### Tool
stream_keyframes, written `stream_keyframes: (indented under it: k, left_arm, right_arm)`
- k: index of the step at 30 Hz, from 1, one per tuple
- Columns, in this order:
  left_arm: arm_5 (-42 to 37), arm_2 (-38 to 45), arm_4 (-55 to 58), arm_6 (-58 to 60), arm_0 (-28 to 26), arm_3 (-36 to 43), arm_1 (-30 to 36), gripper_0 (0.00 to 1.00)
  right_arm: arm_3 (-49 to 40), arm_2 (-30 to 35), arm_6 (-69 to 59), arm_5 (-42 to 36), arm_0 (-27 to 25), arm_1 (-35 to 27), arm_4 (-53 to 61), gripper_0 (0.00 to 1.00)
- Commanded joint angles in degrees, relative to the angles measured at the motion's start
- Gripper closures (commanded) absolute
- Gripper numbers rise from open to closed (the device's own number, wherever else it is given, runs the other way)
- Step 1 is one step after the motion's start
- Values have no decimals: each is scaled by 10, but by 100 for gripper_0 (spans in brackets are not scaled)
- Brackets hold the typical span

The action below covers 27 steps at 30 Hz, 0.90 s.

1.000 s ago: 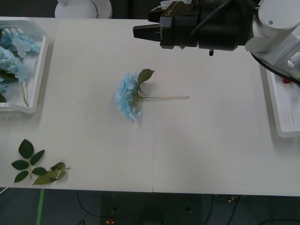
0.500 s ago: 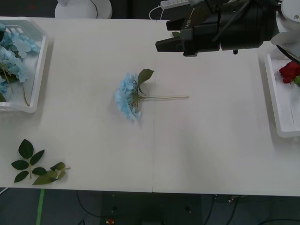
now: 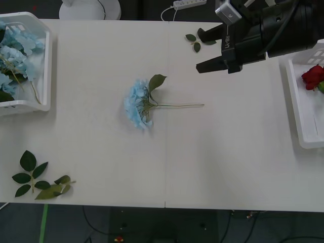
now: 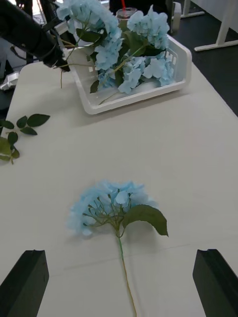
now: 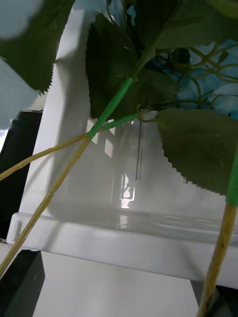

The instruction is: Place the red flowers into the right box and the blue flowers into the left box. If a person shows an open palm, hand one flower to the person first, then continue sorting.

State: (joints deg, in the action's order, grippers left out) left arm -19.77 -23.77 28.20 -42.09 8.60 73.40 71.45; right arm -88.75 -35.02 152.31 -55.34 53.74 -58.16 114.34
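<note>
The white counter stretches wide, with the left box at its far-left edge packed with blue flowers and the right box at the far-right edge showing a red flower. Above the counter's right rear hangs the right end effector, black fingers spread wide and empty, pointed toward the middle. There lies the one loose blue flower, head to the left, stem trailing right, well apart from both boxes. The left end effector sits tight against the left box wall among stems and leaves, fingers apart. Stray leaf sprigs rest near the front-left corner. The step looks like collecting this last bloom: next comes a descent onto the thin stem, a precise pinch, then carriage leftward.
</note>
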Motion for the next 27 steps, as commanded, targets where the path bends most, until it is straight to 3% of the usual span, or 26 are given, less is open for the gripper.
stream_keyframes:
  k: [1,3,13,18,27]
  left_arm:
    - [29,7,-7,-11,-30,4,26,14]
    - [30,14,-7,-11,-49,23,36,13]
    - [29,157,-29,-12,-261,183,52,4]
    - [29,201,-37,-12,-336,240,52,2]
    - [40,352,-43,-13,-533,395,25,0]
  right_arm:
    - [-5,19,27,-29,7,-5,-58,14]
    - [-5,19,27,-44,7,6,-98,14]
    - [-5,18,27,-123,7,102,-316,13]
    - [9,18,27,-146,8,150,-388,14]
    - [128,-5,27,-167,41,256,-505,14]
